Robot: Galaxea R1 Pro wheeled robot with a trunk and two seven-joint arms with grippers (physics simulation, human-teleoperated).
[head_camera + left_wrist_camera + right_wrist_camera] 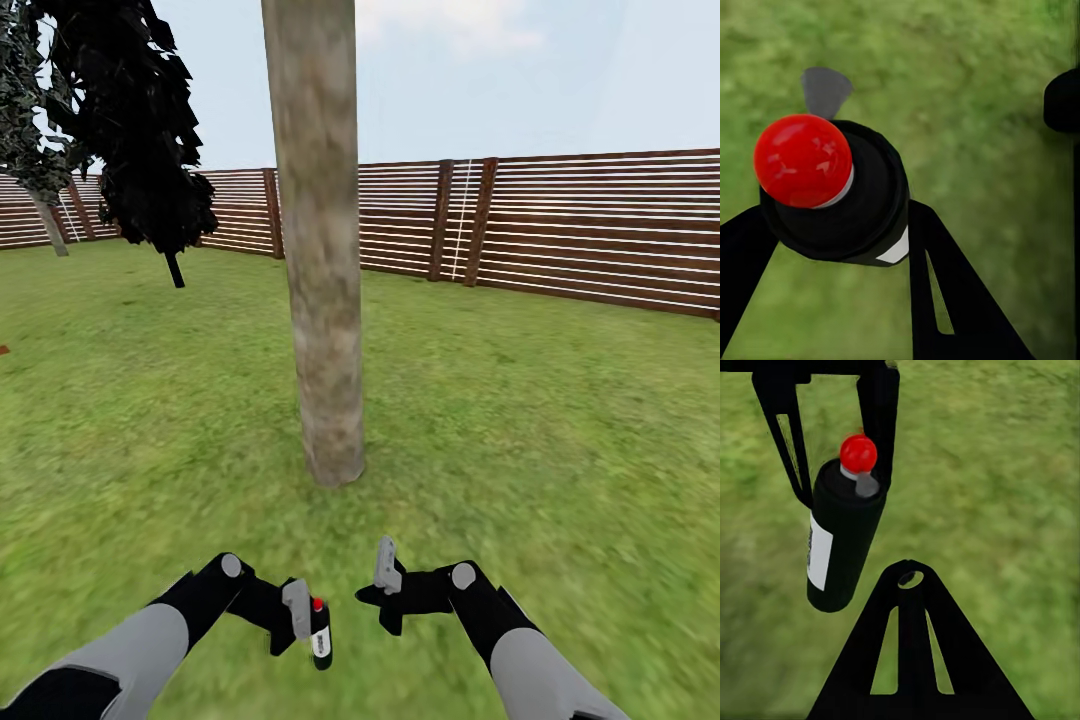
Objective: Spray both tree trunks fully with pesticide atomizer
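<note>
A thick, mottled grey-brown tree trunk [325,250] rises from the grass straight ahead of me, its crown out of view. My left gripper [306,622] is shut on the pesticide atomizer [320,640], a black bottle with a pale label and a red nozzle tip [802,160]. The bottle hangs above the grass, short of the trunk's base. In the right wrist view the atomizer [844,540] sits between the left gripper's fingers [877,412]. My right gripper [385,565] hovers beside it, shut and holding nothing, its fingers [911,645] pressed together.
Green lawn [560,420] spreads all around. A brown slatted fence [600,225] runs across the back. A near-black conifer [140,130] stands at the back left, with another grey trunk [47,222] by the fence at the far left.
</note>
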